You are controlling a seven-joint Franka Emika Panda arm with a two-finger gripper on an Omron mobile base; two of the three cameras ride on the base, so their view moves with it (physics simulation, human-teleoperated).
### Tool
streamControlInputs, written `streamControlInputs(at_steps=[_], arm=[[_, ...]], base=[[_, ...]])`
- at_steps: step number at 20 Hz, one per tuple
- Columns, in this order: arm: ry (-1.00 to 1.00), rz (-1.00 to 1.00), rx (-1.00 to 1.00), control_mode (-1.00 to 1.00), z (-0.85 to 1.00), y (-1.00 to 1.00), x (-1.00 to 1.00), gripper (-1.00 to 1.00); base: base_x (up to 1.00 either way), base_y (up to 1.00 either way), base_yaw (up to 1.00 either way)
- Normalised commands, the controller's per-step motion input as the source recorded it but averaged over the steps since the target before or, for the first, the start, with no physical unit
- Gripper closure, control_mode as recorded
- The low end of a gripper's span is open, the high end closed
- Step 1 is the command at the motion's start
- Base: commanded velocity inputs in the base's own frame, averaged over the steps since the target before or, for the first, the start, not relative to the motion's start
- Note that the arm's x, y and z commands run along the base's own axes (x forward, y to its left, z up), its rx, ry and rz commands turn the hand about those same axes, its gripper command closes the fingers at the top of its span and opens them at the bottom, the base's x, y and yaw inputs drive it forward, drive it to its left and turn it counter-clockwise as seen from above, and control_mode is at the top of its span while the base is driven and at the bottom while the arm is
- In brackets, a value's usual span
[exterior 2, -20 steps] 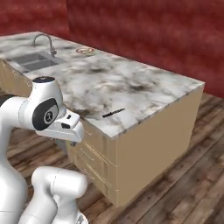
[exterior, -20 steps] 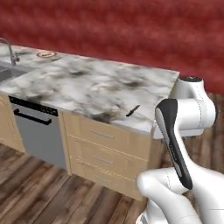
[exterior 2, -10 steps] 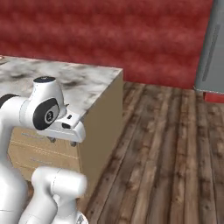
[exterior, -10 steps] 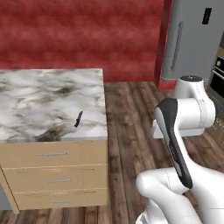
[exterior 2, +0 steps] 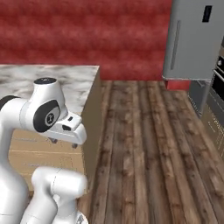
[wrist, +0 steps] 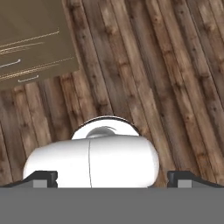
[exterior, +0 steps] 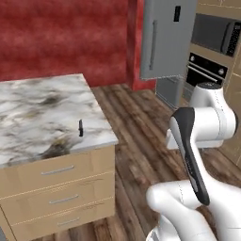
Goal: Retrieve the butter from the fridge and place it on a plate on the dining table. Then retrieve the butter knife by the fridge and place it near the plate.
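While we hold our claw (wrist: 112, 177) with its jaws spread wide and empty, pointing down at the wooden floor (wrist: 144, 65), the fridge (exterior: 167, 40) stands open at the upper right of the left base view, well apart and ahead of us. The butter is presumably inside. The butter knife (exterior: 81, 127) lies at centre left on the marble bench (exterior: 42, 113), near its edge.

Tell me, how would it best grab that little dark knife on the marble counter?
Probably from straight above, pinching across the slim middle of the butter knife. It lies flat near the edge of the dining table, so there is little to grip from the side.
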Motion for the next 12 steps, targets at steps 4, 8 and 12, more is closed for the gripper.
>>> streamControlInputs(at_steps=[4, 8, 12], arm=[[0.00, 0.00, 0.00, 1.00, 0.00, 0.00, 0.00, -1.00], [0.00, 0.00, 0.00, 1.00, 0.00, 0.00, 0.00, -1.00], [0.00, 0.00, 0.00, 1.00, 0.00, 0.00, 0.00, -1.00]], base=[[0.09, 0.99, -0.13], [0.30, 0.96, -0.08], [0.54, 0.76, -0.08]])
